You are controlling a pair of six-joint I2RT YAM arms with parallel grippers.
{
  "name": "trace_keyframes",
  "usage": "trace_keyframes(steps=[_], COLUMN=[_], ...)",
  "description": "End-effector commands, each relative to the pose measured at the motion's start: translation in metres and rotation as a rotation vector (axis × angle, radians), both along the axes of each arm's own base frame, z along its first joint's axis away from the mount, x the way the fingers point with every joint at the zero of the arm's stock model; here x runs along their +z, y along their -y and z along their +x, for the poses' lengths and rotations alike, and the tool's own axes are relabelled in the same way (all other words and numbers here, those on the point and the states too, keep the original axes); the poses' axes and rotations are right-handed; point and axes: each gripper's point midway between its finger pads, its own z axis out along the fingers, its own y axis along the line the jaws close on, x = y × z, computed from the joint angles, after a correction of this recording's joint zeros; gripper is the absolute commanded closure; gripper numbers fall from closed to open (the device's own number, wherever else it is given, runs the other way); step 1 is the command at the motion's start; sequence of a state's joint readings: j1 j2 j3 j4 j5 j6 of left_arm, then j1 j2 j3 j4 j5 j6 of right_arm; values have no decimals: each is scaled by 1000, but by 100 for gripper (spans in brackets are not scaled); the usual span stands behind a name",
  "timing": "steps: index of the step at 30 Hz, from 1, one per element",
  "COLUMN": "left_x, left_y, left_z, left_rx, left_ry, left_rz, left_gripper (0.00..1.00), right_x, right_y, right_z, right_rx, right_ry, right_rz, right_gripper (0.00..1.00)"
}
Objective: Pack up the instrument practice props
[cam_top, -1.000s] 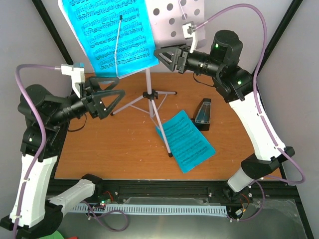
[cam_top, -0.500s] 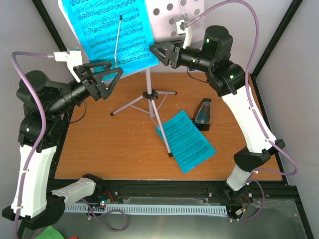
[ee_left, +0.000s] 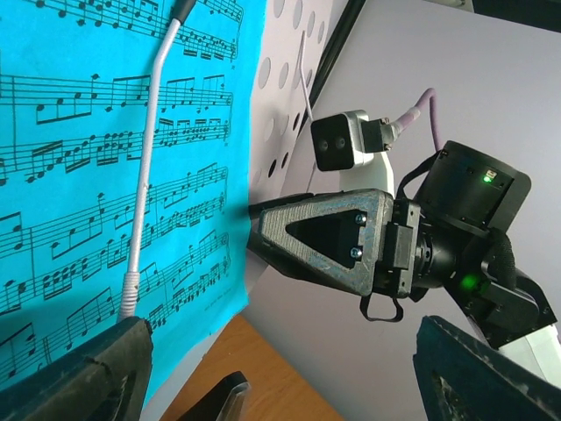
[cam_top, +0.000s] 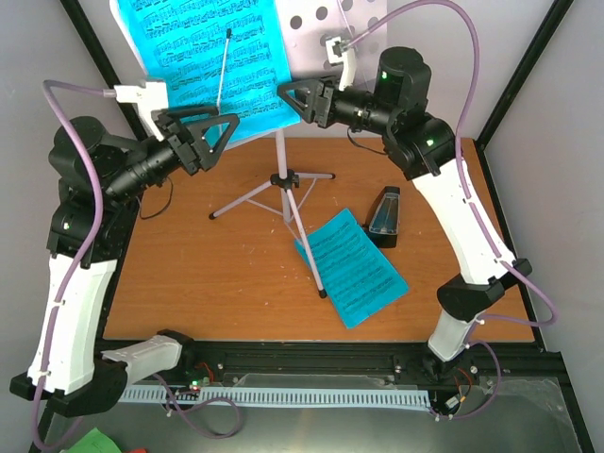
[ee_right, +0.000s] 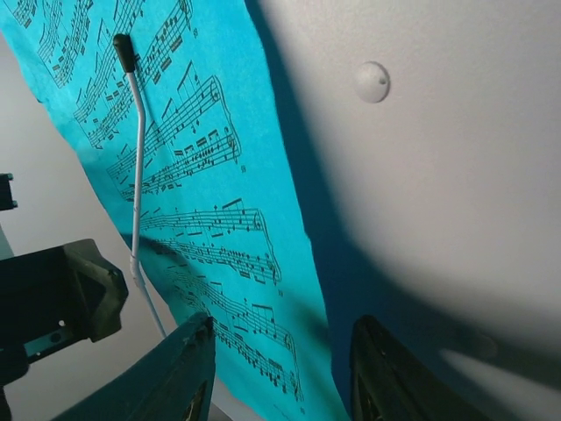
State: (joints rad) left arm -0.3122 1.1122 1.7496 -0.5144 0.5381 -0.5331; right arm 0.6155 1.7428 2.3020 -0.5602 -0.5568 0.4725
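Observation:
The white tripod music stand [cam_top: 281, 179] stands at the table's back, its perforated desk [cam_top: 326, 38] up top. A cyan sheet-music page [cam_top: 208, 57] rests on the desk under a wire holder [cam_top: 224, 71]. A second cyan page [cam_top: 354, 269] lies flat on the table. The black metronome [cam_top: 382, 215] stands to its right. My left gripper [cam_top: 219, 132] is open and empty at the standing page's lower left edge. My right gripper [cam_top: 288, 99] is open and empty at its lower right edge; the page's edge [ee_right: 298, 351] shows between my right fingers. The clear cover is out of view.
The brown table [cam_top: 189, 283] ends at a black rail [cam_top: 302, 354] in front. Grey walls and black frame posts [cam_top: 94, 57] close in the back and sides. The left wrist view shows the right gripper [ee_left: 324, 237] facing it just past the page.
My left gripper moved further back to the page's lower left. My right gripper moved slightly left to the page's right edge. Both stayed open.

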Motion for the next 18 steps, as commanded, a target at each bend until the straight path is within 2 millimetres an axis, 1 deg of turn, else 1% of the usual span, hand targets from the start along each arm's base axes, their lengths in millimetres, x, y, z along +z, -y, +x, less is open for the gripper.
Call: trace_keyframes(steps=[1, 4, 7, 10, 12, 14, 15, 18], left_x=[28, 30, 31, 32, 33, 35, 36, 41], left_y=[-4, -6, -7, -7, -7, -7, -7, -7], left_z=[-11, -11, -10, -9, -6, -4, -2, 2], left_rx=[-1, 8, 16, 20, 25, 30, 31, 45], left_ry=[79, 85, 85, 86, 87, 89, 90, 97], left_rz=[-36, -37, -38, -38, -36, -37, -36, -34], left_gripper=[19, 21, 21, 21, 23, 26, 28, 32], right_x=[12, 15, 18, 20, 20, 21, 22, 23], right_y=[-10, -16, -21, -24, -23, -22, -22, -21], right_z=[-5, -6, -7, -5, -2, -2, -2, -2], right_rx=[34, 48, 64, 61, 47, 39, 35, 32], right_ry=[25, 26, 32, 34, 35, 40, 43, 49], right_rz=[34, 46, 60, 68, 68, 69, 71, 73], right_gripper=[59, 62, 65, 75, 86, 95, 97, 97])
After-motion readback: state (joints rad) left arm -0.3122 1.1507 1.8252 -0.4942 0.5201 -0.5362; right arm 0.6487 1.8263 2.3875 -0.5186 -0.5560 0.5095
